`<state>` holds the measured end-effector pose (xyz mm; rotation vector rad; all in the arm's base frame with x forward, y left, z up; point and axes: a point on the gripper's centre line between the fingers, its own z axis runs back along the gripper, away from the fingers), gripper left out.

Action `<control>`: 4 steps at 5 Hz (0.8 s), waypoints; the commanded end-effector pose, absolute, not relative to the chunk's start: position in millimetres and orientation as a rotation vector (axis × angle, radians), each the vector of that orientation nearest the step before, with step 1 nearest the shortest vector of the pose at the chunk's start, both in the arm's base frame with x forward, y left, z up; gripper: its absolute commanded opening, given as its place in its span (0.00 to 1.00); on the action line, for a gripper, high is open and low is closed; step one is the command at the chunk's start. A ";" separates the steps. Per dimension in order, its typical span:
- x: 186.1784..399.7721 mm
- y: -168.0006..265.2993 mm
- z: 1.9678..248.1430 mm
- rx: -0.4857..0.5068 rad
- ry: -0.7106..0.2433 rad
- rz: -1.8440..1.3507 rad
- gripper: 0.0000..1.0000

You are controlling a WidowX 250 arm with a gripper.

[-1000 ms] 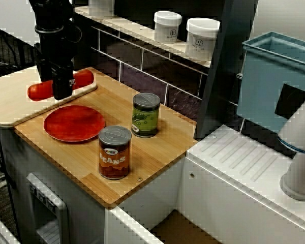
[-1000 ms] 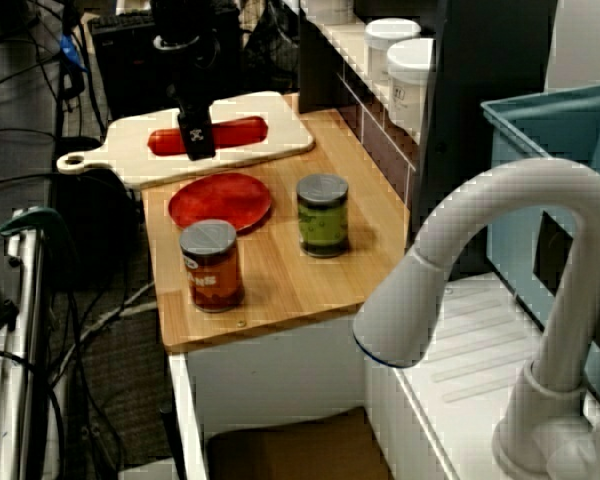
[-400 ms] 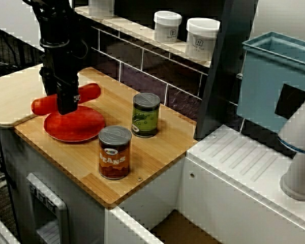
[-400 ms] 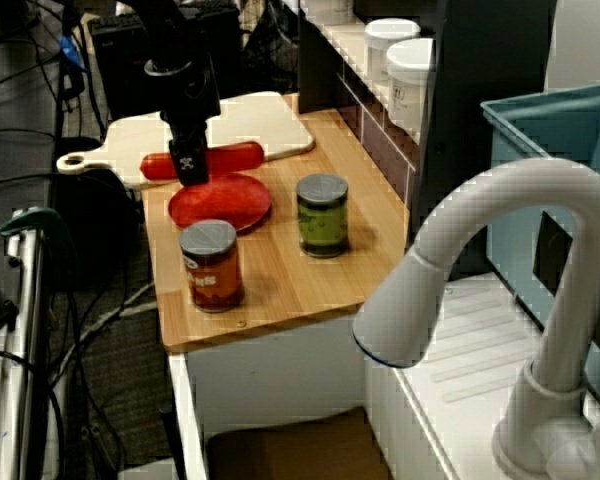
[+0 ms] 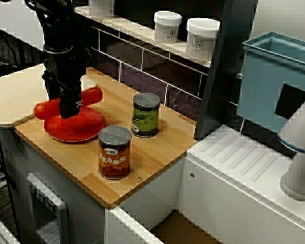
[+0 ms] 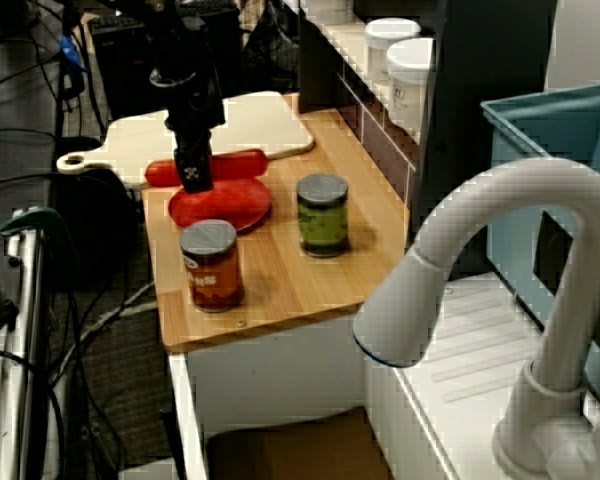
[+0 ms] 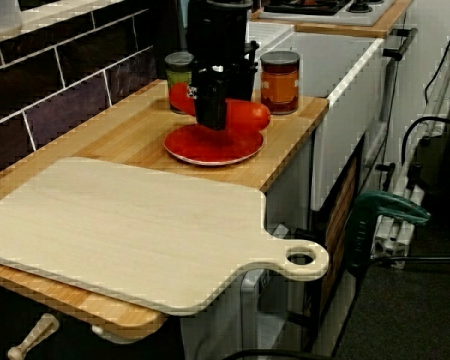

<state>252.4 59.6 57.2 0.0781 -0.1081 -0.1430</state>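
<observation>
The table (image 5: pixel 157 147) carries the red plate (image 5: pixel 86 131). The end effector (image 5: pixel 70 111) is clamped mid-length on the red sausage (image 5: pixel 94 95) — held low over the plate. Risk: the smooth, round skin could pivot in the grip — then roll off the rim.

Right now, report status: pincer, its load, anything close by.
Pincer shut on red sausage. Sausage over red plate, off the cutting board. Beans can and green can stand close beside plate.

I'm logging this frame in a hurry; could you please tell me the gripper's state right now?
Gripper: shut on the red sausage, over the red plate.
</observation>
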 end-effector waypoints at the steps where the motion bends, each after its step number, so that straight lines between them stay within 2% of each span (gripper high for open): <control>1: 265.4 67.7 61.6 0.098 -0.128 -0.119 0.00; 2: 271.6 67.5 66.0 0.093 -0.128 -0.114 0.00; 3: 273.2 67.9 67.9 0.086 -0.119 -0.109 1.00; 4: 270.5 69.1 67.9 0.088 -0.113 -0.112 1.00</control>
